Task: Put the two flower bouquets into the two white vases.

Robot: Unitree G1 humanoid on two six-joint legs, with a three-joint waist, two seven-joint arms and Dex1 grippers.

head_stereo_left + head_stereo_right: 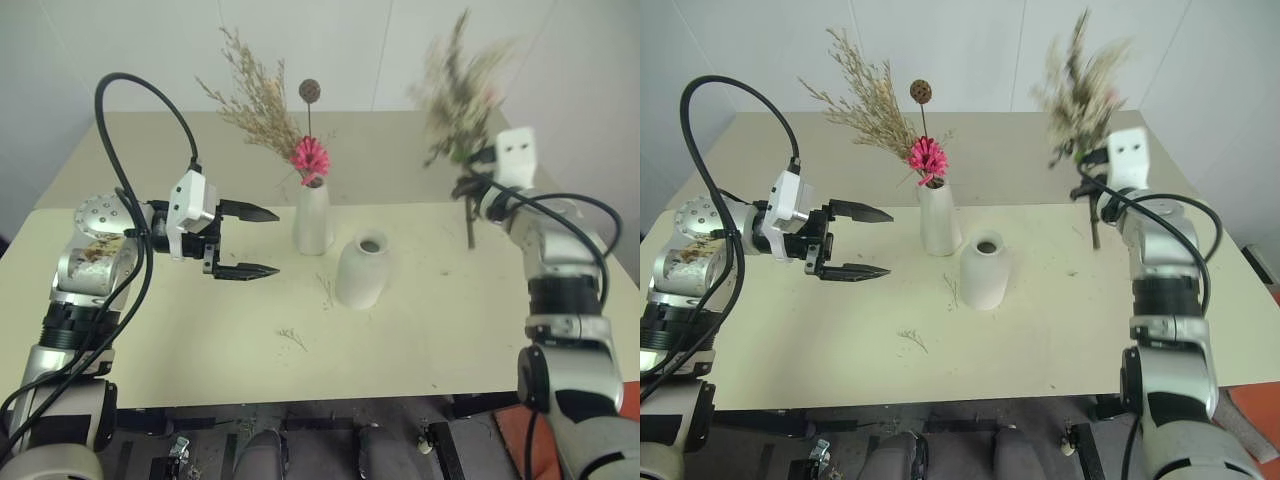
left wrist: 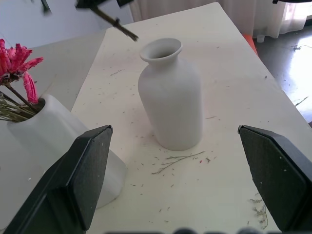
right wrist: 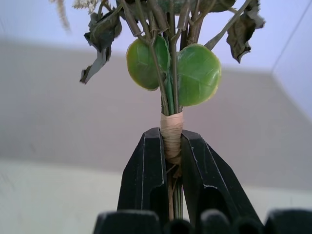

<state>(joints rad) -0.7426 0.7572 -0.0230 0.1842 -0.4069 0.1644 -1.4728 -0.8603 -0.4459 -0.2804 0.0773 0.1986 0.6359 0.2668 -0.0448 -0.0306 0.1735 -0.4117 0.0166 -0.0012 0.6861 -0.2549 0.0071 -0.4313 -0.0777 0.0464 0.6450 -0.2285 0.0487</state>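
A tall slim white vase (image 1: 312, 217) stands mid-table and holds the bouquet with the pink-red daisy (image 1: 309, 156), tan grass and a dark seed pod. Just right of it and nearer me stands the shorter rounded white vase (image 1: 361, 270), its mouth empty. My left gripper (image 1: 247, 241) hovers open to the left of the tall vase, fingers pointing right toward both vases. My right gripper (image 3: 170, 146) is shut on the taped stems of the second bouquet (image 1: 456, 85) of cream sprigs and green leaves, held upright above the table's right side, stem ends hanging below.
Small dry bits of plant litter (image 1: 293, 338) lie on the cream table (image 1: 200, 350) near the short vase. The table's far half (image 1: 380, 140) runs back to a white wall. The black cable (image 1: 140, 100) loops above my left arm.
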